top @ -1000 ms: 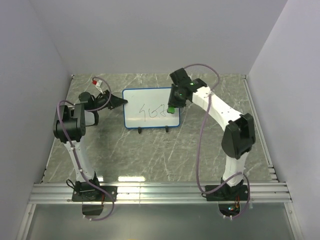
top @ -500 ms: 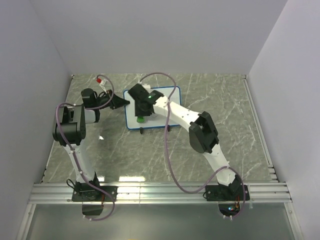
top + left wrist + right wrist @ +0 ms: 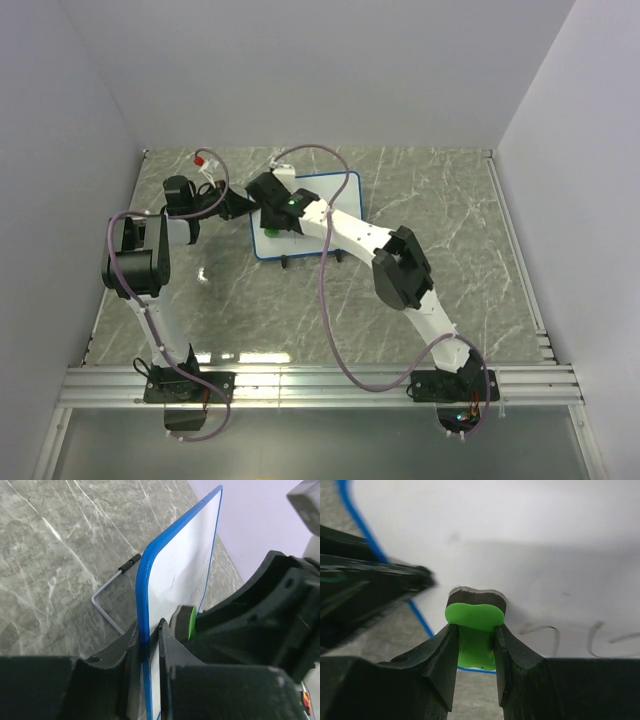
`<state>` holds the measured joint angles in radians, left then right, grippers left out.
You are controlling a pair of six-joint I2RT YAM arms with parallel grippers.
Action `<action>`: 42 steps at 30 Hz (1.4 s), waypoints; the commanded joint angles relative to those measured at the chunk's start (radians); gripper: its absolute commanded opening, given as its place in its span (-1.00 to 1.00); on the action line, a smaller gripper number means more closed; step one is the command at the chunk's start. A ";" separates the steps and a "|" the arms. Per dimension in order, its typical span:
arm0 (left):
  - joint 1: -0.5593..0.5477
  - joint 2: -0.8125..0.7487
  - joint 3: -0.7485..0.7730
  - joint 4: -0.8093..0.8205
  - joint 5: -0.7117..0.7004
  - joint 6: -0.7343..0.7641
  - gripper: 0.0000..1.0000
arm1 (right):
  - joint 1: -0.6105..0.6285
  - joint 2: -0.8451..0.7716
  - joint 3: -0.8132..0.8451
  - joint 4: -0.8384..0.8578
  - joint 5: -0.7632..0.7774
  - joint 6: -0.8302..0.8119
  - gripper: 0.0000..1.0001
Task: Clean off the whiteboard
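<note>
Right gripper (image 3: 476, 641), clamped on small green eraser (image 3: 475, 614), has slid further left across blue-framed white rectangular whiteboard (image 3: 530, 535). Left gripper (image 3: 149, 637) still pinches its left frame edge. Faint dark pen strokes (image 3: 546, 634) remain.

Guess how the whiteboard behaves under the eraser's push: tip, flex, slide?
Probably tippy alone: the whiteboard stands on thin wire feet, so the left gripper clamping its edge likely steadies it. Looks thin, so may flex slightly under the eraser.
</note>
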<state>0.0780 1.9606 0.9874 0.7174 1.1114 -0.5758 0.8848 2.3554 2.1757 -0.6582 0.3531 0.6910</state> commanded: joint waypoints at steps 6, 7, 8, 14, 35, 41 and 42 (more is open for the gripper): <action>-0.015 -0.022 -0.032 -0.072 0.027 0.082 -0.99 | -0.219 -0.148 -0.380 0.042 0.225 0.083 -1.00; -0.015 -0.026 -0.035 -0.069 0.024 0.083 -0.99 | -0.233 -0.163 -0.414 0.051 0.228 0.096 -1.00; -0.017 -0.031 -0.042 -0.065 0.021 0.083 -0.99 | -0.242 -0.198 -0.450 0.067 0.233 0.097 -1.00; -0.017 -0.039 -0.065 -0.039 0.018 0.074 -0.99 | -0.306 -0.255 -0.591 0.129 0.245 0.096 -1.00; -0.027 -0.051 -0.078 -0.067 -0.036 0.091 -0.99 | 0.045 -0.113 -0.261 0.063 0.130 0.289 -1.00; -0.030 -0.052 -0.082 -0.072 -0.035 0.096 -0.99 | 0.013 -0.192 -0.431 0.114 0.181 0.286 -1.00; -0.032 -0.054 -0.081 -0.078 -0.036 0.097 -0.99 | -0.001 -0.206 -0.456 0.127 0.187 0.289 -1.00</action>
<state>0.0586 1.9171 0.9260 0.6903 1.1091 -0.5636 0.9485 2.1960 1.7973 -0.5449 0.4816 0.9562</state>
